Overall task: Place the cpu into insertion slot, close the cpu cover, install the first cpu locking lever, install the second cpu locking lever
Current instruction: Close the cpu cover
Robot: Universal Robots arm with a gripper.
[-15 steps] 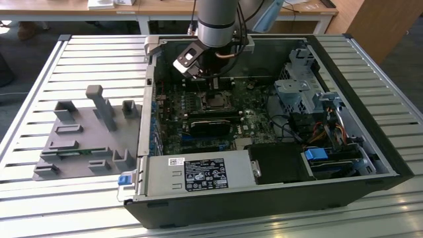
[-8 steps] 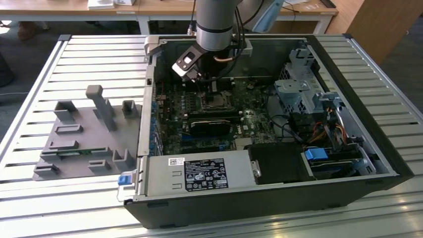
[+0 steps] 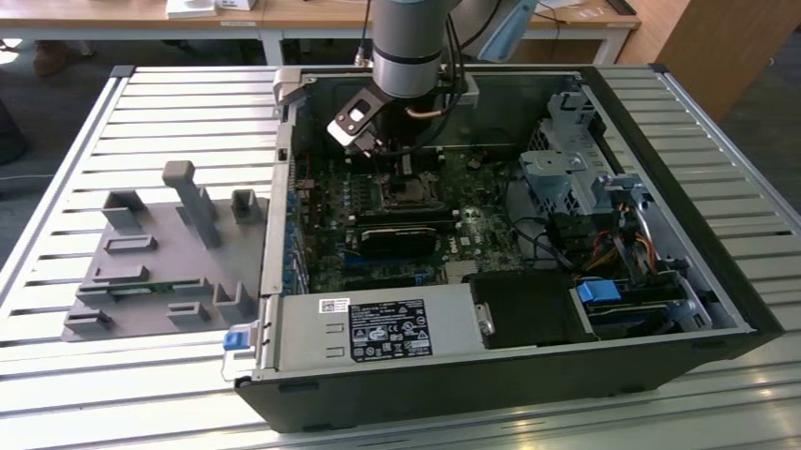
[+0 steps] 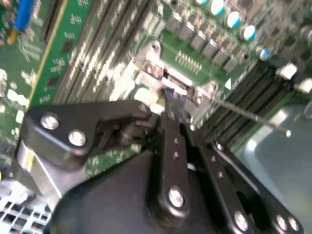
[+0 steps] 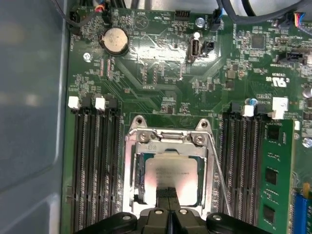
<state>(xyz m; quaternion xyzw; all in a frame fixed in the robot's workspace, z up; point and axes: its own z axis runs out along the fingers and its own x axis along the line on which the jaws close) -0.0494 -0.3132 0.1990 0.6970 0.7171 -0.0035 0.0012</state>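
On the surface (image 3: 126,112) stands the open case (image 3: 501,384). In it the slot (image 5: 129,170) carries the cover (image 5: 168,145), lying flat. I see the cpu (image 5: 170,170) inside its cut-out, metal top up, edges parallel to the cover's. My pincer (image 5: 168,191), pressed together, is above one cpu edge.

Gripper (image 5: 169,192) hangs low over the cpu cover (image 5: 168,139); memory slots (image 5: 95,161) crowd both flanks, thin cpu locking lever (image 5: 218,178) just beside; flat board (image 5: 161,63) lies open toward the coin battery (image 5: 115,40).

Smooth, dull-silver metal top on the cpu (image 5: 170,171); bright, shiny bare metal cover (image 5: 131,168); matt black gripper (image 5: 168,193) with shiny screw heads (image 4: 175,196); glossy green board (image 5: 161,63)
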